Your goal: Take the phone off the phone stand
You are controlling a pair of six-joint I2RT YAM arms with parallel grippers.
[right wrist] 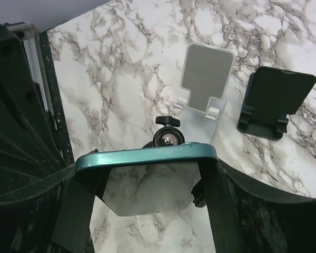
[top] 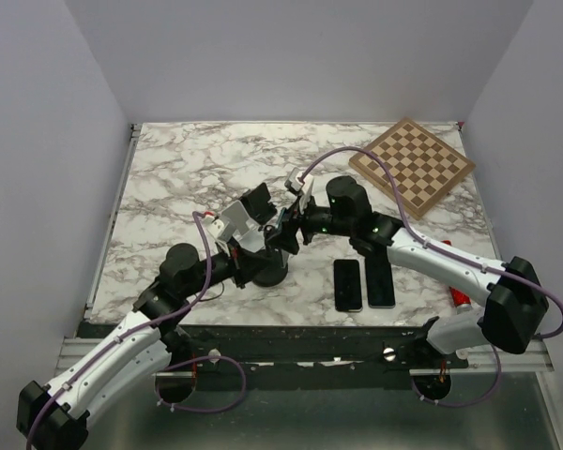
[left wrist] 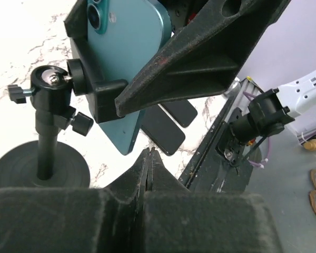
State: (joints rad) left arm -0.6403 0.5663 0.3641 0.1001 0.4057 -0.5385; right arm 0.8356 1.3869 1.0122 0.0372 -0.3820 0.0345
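A teal phone (left wrist: 127,63) stands upright in the black clamp (left wrist: 102,97) of a ball-head phone stand (left wrist: 46,124) with a round base (top: 270,273). My right gripper (right wrist: 147,203) is shut on the phone (right wrist: 147,158), with one finger (right wrist: 76,211) on each long side. It reaches the phone from the right in the top view (top: 284,232). My left gripper (left wrist: 149,157) is shut and empty. It is raised well above the table beside the stand, just in front of the phone's lower end (top: 259,266).
Two dark phones (top: 348,284) (top: 380,281) lie flat near the front edge. A white stand (right wrist: 205,79) and a black stand (right wrist: 276,100) sit behind the phone. A chessboard (top: 412,165) is at the back right, and a red object (top: 458,296) at the right edge.
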